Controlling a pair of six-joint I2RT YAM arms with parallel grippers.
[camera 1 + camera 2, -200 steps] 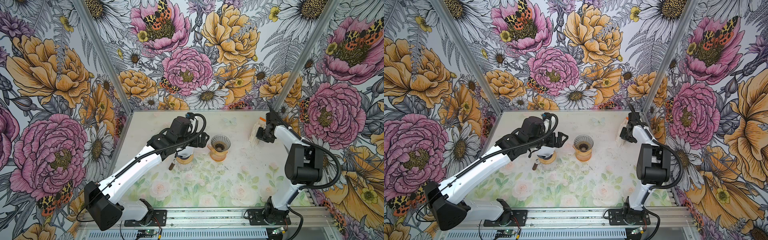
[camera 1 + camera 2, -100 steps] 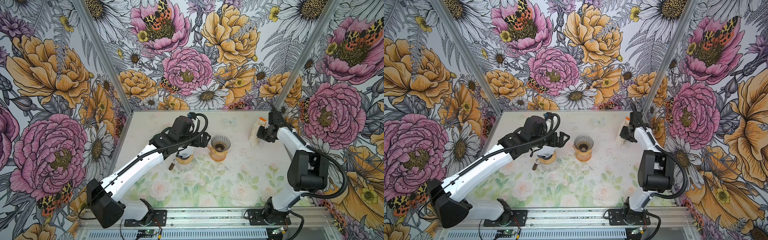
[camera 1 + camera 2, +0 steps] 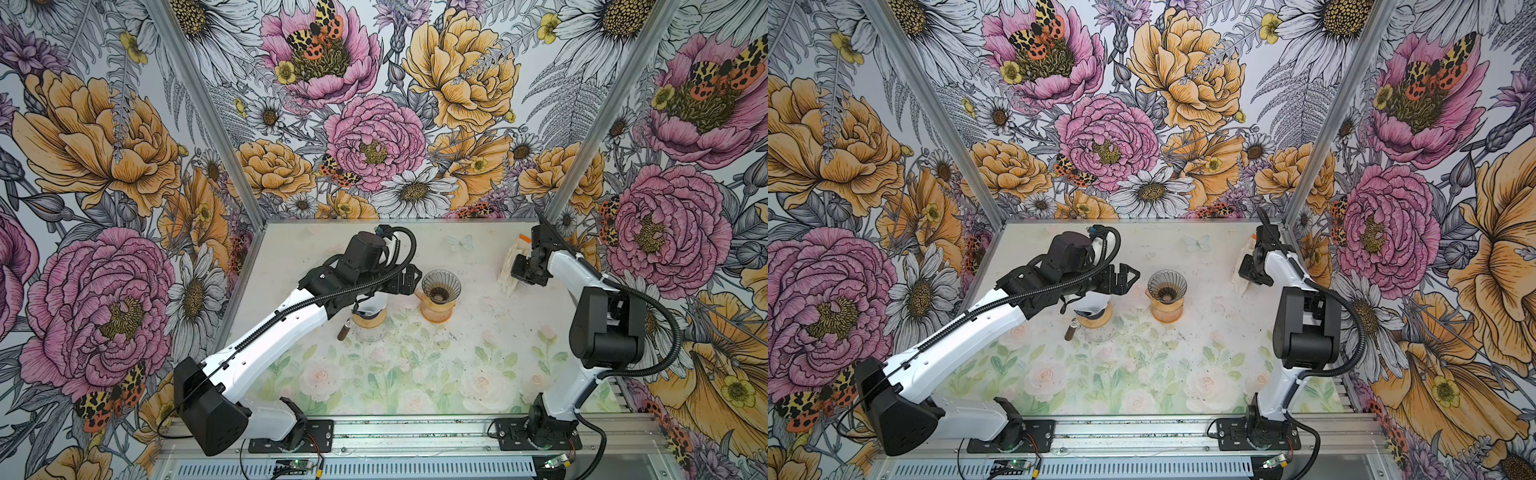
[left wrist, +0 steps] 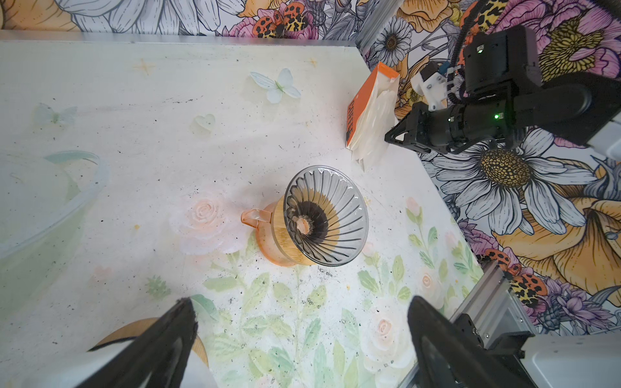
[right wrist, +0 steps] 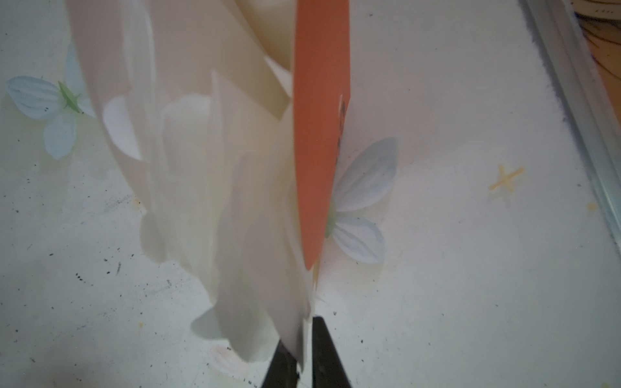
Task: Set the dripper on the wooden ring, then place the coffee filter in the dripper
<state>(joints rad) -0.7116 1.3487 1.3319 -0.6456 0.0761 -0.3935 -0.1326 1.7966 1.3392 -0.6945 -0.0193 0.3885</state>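
The coffee filters [image 3: 510,266] are seen at the far right of the table [image 3: 478,332], well apart from the dripper [image 3: 441,286]. They are white and thin, and an orange card [image 4: 361,100] is pressed against one side of them. In the right wrist view, the edge of the coffee filters is pinched between the two black fingers [image 5: 324,356] of the right gripper [image 5: 304,359], which are pressed almost together. Whether one sheet or more is pinched cannot be told.

The dripper is a see-through cone with ribs, set on an orange cup [image 3: 436,313] near the middle of the table. A dark patch is seen at its bottom.

The left gripper [image 3: 410,277] is held in the air just beside the dripper, and its fingers [image 4: 161,342] are spread wide apart. Under the left arm a glass jug [image 3: 368,322] with a wooden ring is seen. A small brown stick [image 3: 343,332] is seen lying just beside it.
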